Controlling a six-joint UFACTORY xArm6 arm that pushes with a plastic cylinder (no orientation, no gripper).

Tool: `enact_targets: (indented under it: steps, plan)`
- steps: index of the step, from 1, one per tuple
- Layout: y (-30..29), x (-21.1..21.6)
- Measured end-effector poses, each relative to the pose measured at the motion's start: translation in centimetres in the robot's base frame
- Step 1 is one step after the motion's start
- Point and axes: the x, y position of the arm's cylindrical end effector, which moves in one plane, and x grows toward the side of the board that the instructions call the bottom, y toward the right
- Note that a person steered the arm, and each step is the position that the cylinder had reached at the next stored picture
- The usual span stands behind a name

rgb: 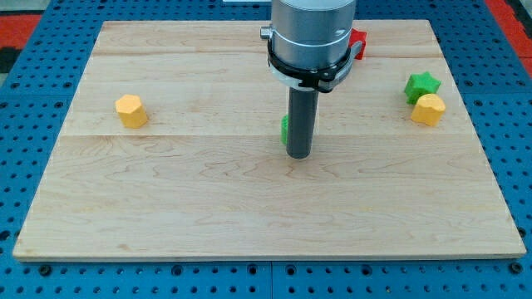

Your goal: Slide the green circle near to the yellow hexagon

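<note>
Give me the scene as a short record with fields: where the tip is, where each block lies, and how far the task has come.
tip: my tip at board centre, against the green block's right side
green block: mostly hidden behind the rod, shape unclear
yellow hexagon: far toward the view's left, alone
green star: at the view's right
yellow block: touching the star, just below it
red block: at the top, partly hidden by the arm
task: not yet done

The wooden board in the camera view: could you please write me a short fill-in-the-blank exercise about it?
1. My tip hides most of the ____ circle.
2. The yellow hexagon lies at the view's ____.
3. The green star touches another ____ block.
4. Behind the arm peeks a ____ block.

Missing words: green; left; yellow; red
</note>
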Motion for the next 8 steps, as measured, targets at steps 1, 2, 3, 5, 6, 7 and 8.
enact_targets:
  steps: [1,2,3,5,6,7,8]
  plan:
    - [4.3,-1.8]
    - [6.9,-3.0]
    - [3.4,-3.0]
    - [-3.1,-3.6]
    - [-3.7,-5.4]
    - [-6.0,-5.6]
    - [-9.6,-5.7]
